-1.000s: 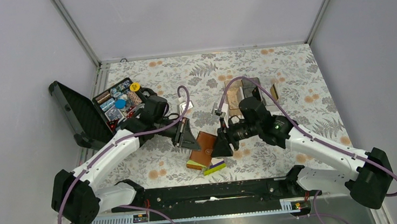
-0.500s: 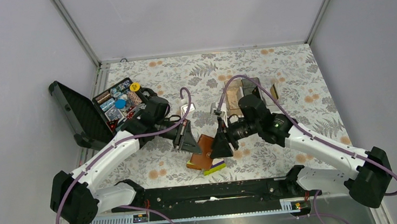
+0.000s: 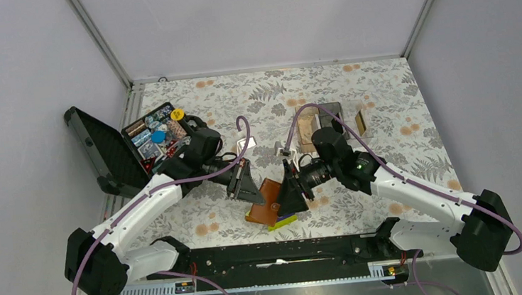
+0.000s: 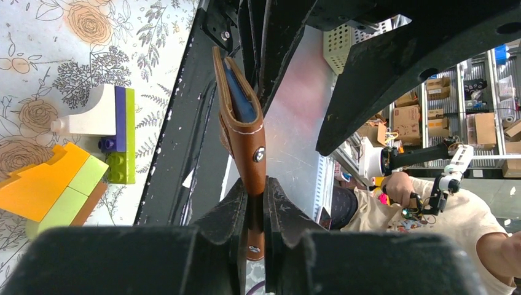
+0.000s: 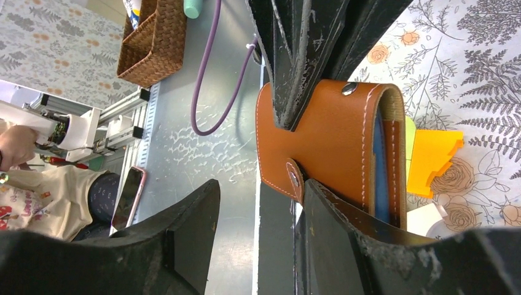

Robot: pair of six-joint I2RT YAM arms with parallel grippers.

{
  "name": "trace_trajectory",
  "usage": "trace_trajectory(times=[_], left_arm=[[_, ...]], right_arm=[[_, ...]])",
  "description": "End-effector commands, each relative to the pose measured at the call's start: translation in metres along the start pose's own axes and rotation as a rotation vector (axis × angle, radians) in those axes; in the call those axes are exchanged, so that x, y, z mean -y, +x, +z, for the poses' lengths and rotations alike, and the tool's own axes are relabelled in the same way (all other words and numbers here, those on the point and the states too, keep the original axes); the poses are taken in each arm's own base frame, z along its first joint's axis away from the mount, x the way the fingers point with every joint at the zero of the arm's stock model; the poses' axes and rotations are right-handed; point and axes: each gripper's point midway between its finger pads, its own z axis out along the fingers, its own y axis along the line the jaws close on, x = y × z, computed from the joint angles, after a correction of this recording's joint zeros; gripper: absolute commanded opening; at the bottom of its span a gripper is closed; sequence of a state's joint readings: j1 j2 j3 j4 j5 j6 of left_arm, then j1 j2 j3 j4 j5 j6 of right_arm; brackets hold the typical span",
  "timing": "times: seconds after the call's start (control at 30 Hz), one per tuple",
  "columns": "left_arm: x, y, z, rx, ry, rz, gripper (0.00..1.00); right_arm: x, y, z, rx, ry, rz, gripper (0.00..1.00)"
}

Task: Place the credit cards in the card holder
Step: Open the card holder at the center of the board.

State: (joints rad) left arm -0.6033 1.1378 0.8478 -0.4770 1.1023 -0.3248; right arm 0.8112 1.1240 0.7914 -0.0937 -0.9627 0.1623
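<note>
Brown leather card holder (image 4: pixel 244 147), bluish plastic card (image 4: pixel 236 101) already slotted, is hanging pinched in left gripper (image 4: pixel 255 190); right gripper (image 5: pixel 261 190) fingers spread, snap tab (image 5: pixel 293 178) apparently unfastened.

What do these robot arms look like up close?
The left arm and right arm have smooth white shells between chunky black joints. A purple cable loops along each. Each ends in two tapered black fingers, scuffed pale at edges. A small green light glows on the right arm.

Both arms are angled inward. The left gripper (image 4: pixel 257 203) is clamped on the card holder (image 4: pixel 246 144); the right gripper (image 5: pixel 258 190) is held spread.
</note>
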Motion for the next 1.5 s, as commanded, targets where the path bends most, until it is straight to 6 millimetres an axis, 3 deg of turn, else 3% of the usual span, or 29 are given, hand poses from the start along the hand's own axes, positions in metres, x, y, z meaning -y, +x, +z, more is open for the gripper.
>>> trace_trajectory(times=[0.0, 0.27, 0.63, 0.77, 0.97, 1.33, 1.47], left_arm=[[0.036, -0.018, -0.008, 0.044, 0.134, 0.161, 0.00], [0.031, -0.027, -0.013, 0.087, 0.135, 0.136, 0.00], [-0.009, -0.047, -0.020, 0.171, 0.037, -0.017, 0.00], [-0.028, -0.051, -0.024, 0.199, -0.029, -0.078, 0.00], [-0.063, -0.054, -0.031, 0.235, -0.141, -0.178, 0.00], [-0.080, -0.052, -0.030, 0.236, -0.180, -0.247, 0.00], [-0.099, -0.051, -0.037, 0.254, -0.295, -0.267, 0.00]], right_arm=[[0.002, 0.015, 0.005, -0.033, -0.025, 0.046, 0.60], [0.010, 0.020, 0.009, -0.044, 0.000, 0.059, 0.49], [0.018, 0.017, 0.017, -0.033, 0.053, 0.048, 0.01], [0.024, 0.006, 0.017, 0.027, 0.135, -0.012, 0.00], [0.014, -0.011, 0.014, 0.105, 0.156, -0.099, 0.00], [-0.003, 0.001, 0.033, -0.001, 0.058, -0.088, 0.00], [0.000, -0.003, 0.032, 0.006, 0.110, -0.089, 0.00]])
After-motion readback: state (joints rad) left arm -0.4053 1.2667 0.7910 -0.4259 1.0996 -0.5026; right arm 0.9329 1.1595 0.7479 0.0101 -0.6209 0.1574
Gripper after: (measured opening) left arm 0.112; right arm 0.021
